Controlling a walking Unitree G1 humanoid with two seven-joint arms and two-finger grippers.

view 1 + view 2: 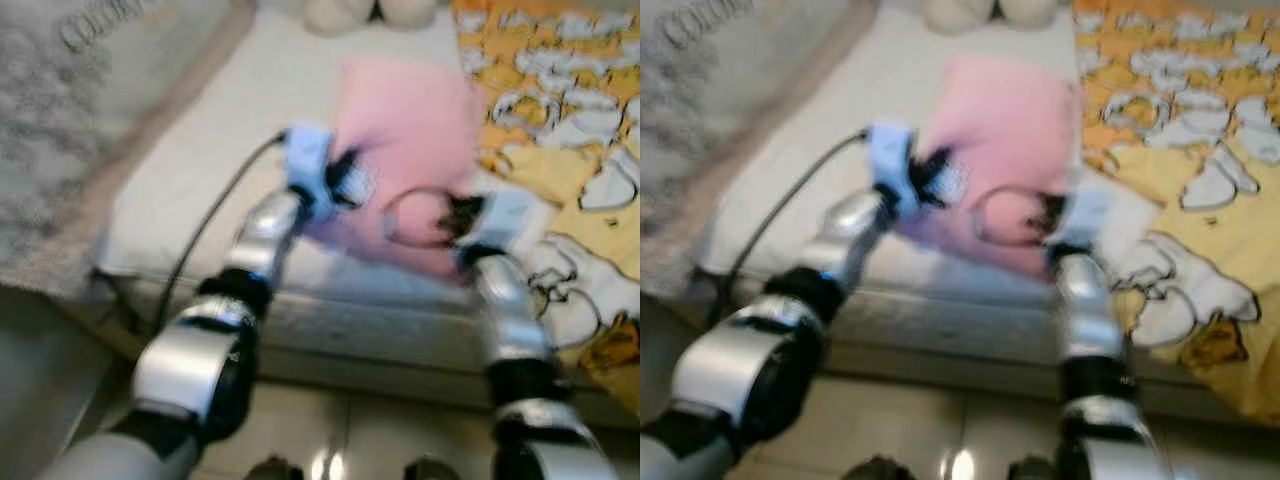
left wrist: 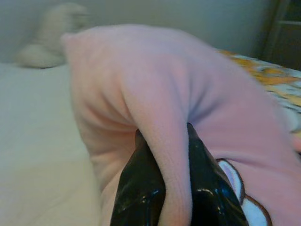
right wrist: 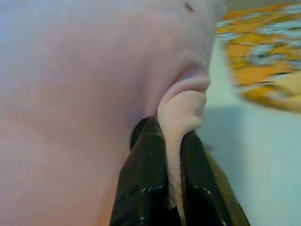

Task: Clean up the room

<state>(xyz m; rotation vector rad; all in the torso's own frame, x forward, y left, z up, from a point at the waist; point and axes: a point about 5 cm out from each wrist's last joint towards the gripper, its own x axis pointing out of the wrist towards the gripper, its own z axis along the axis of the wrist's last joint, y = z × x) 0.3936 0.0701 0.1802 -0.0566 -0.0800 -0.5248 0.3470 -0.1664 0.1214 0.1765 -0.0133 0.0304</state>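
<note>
Pinching pink pillow (image 1: 405, 150) folds, left claw (image 2: 175, 155), right claw (image 3: 170, 150) (blurred), above bed (image 1: 200, 170).

Both eye views are looking forward and down from the head, over the two arms, at the near edge of the bed (image 1: 200, 150), blurred. They are sharing the pink pillow (image 1: 410, 130) and the yellow patterned cover (image 1: 1200, 200). Each wrist view is sitting very close, looking along its own black fingers (image 2: 141, 188) at the pink pillow, with the bed behind.
</note>
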